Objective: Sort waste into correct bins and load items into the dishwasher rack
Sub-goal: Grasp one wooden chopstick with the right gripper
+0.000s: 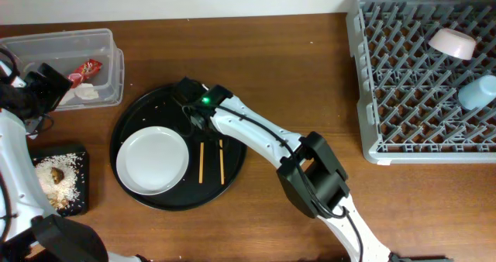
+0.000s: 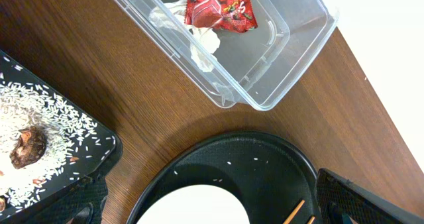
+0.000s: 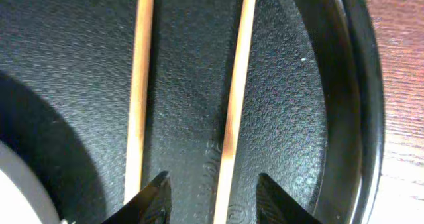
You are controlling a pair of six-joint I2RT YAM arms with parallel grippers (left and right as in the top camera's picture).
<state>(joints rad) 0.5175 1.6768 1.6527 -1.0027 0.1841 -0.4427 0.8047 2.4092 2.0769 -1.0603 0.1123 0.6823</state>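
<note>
Wooden chopsticks (image 3: 232, 105) lie side by side on the round black tray (image 3: 298, 118), right under your right fingers (image 3: 154, 199). Those fingers are partly spread. One stick runs up between the tips without being pinched, and the other lies against the outside of one tip. Just beside the sticks, toward your left on the same round tray, sits the white plate (image 1: 153, 160).

On your left, the flat black tray (image 2: 106, 159) rests on the bench (image 2: 165, 105) near the round tray. It carries a scatter of pale rice (image 2: 40, 111) and a small brown lump (image 2: 28, 148) lying in the rice. Your left fingers (image 2: 73, 204) stand spread wide above this part of the bench.

Further back on that side is the clear tub (image 2: 291, 71), with the red wrapper (image 2: 222, 12) lying against the crumpled white tissue (image 2: 199, 42) inside it.

Farthest off, at the back right corner and well apart from the round tray, is the grey rack (image 1: 403, 99). The white bowl (image 1: 452, 43) rests tilted among its pegs, and the light blue cup (image 1: 478, 91) sits near it at the rack's right edge.
</note>
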